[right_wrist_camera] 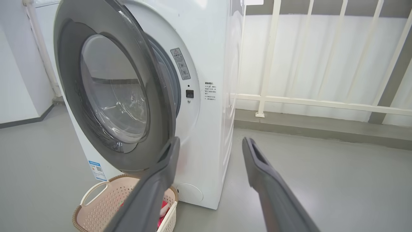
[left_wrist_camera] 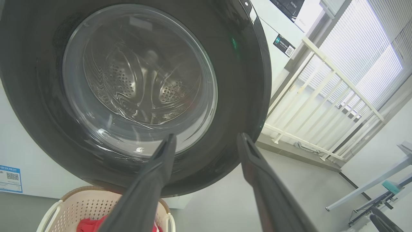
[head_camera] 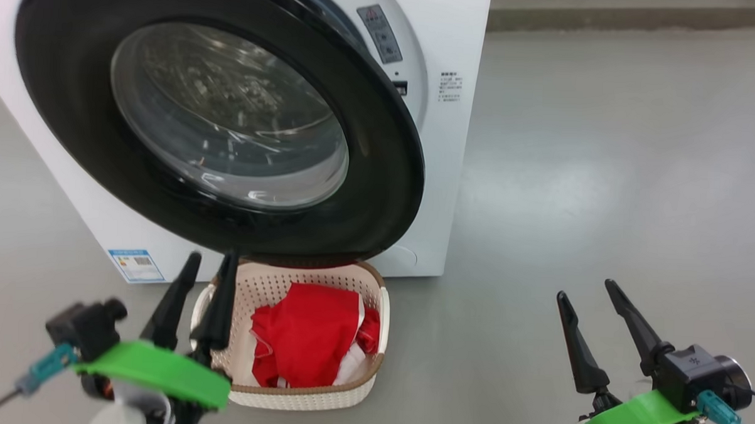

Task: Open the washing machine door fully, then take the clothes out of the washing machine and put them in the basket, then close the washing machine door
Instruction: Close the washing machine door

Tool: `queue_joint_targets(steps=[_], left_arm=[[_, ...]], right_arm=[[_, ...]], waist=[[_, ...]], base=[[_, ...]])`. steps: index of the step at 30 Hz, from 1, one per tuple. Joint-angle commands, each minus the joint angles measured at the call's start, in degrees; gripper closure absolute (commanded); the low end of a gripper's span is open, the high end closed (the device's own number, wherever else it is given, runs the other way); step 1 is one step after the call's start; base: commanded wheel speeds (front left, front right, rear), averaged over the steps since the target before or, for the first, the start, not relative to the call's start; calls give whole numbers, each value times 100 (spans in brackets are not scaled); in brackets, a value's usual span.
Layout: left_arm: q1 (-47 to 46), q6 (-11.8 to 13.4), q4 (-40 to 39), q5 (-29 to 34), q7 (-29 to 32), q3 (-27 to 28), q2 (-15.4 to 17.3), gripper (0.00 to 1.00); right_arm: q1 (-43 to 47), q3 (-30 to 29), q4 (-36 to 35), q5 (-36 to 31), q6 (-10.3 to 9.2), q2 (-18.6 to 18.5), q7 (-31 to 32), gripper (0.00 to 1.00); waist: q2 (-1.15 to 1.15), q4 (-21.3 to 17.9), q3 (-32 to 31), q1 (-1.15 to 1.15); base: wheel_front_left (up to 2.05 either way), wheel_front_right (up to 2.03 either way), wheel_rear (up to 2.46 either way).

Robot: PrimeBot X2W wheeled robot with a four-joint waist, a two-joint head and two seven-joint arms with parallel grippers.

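The washing machine (head_camera: 444,177) is white and stands on the floor ahead. Its door (head_camera: 378,193), with a black rim and a clear glass bowl, hangs part-way open, over the basket (head_camera: 321,395). The cream basket sits on the floor in front of the machine and holds the red and white clothes (head_camera: 310,335). My left gripper (head_camera: 209,262) is open just left of the basket, its fingertips near the door's lower rim (left_wrist_camera: 225,161), holding nothing. My right gripper (head_camera: 588,291) is open and empty over bare floor at the lower right. The drum is visible through the door's glass.
A white railing (right_wrist_camera: 273,64) and a low kerb run behind and to the right of the machine (right_wrist_camera: 209,129). Grey floor (head_camera: 604,182) stretches to the right. A blue label (head_camera: 136,264) sits low on the machine's front. Table legs (left_wrist_camera: 370,190) stand far right in the left wrist view.
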Motion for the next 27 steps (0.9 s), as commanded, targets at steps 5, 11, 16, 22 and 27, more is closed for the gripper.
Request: queue_joint_targets(steps=[5,11,16,22,27], left_arm=[[474,119,-526,764,-96,527,265,0],[1156,156,-979,1878,-99,1100,17,0],[1590,188,-1076,2680,-100,1276,-166,0],[1960,235,-1188,3196,-100,1478,-420,0],[2092,195,-1184,3385,-100,1627,-578,0]], right_arm=[[48,89,-209,-83,20,14,-36,0],[205,15,-240,-115,20,47,-36,0],[324,-54,-305,-140,20,78,-36,0],[489,-148,-400,-156,20,119,-36,0],[547,-169,-462,-176,20,144,-36,0]], waist=[[0,12,-190,0],[0,-34,-335,0],[0,-62,-433,0],[0,-77,-532,0],[0,-63,-543,0]], base=[[0,0,0],[0,0,0],[0,0,0],[0,0,0],[0,0,0]])
